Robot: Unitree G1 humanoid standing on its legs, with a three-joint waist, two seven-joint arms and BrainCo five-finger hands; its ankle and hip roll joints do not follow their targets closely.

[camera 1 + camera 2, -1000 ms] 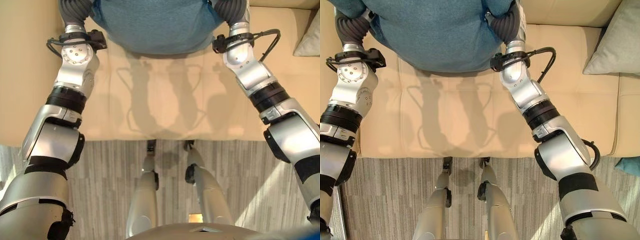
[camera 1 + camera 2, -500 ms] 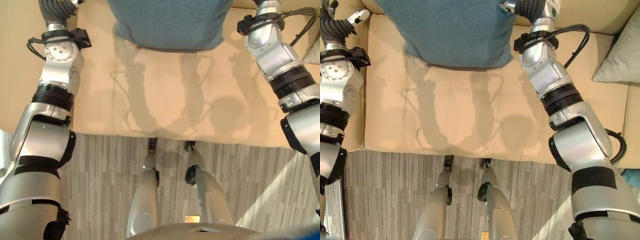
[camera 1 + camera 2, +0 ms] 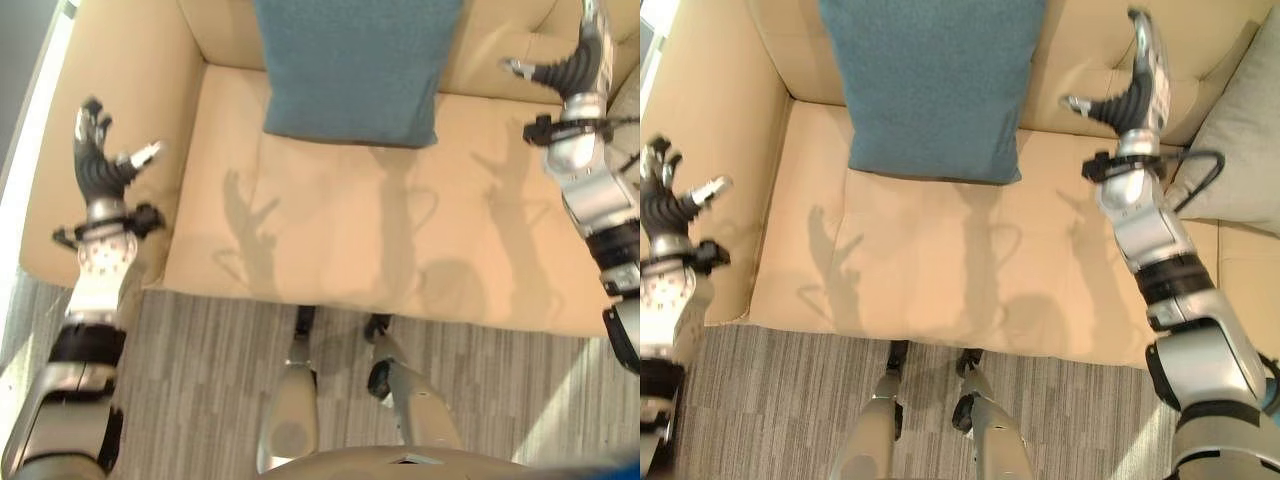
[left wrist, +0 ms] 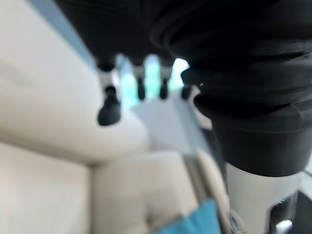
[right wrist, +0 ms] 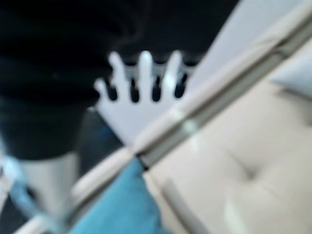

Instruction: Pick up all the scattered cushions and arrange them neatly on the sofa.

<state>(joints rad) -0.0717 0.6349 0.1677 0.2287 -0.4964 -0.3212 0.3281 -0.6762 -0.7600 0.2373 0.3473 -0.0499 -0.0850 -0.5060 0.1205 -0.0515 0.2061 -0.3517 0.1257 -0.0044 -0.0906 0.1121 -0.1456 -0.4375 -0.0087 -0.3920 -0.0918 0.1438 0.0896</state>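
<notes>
The square teal fabric cushion (image 3: 930,85) stands propped against the back of the beige leather sofa (image 3: 940,270) at the upper centre of the frame, touched by neither hand. The left hand (image 3: 100,160) at the left edge and the right hand (image 3: 1130,95) at the upper right both have fingers spread and hold nothing. This placing step looks done; next, I judge, comes fetching another cushion, perhaps the pale grey cushion (image 3: 1240,150) at the right edge.
</notes>
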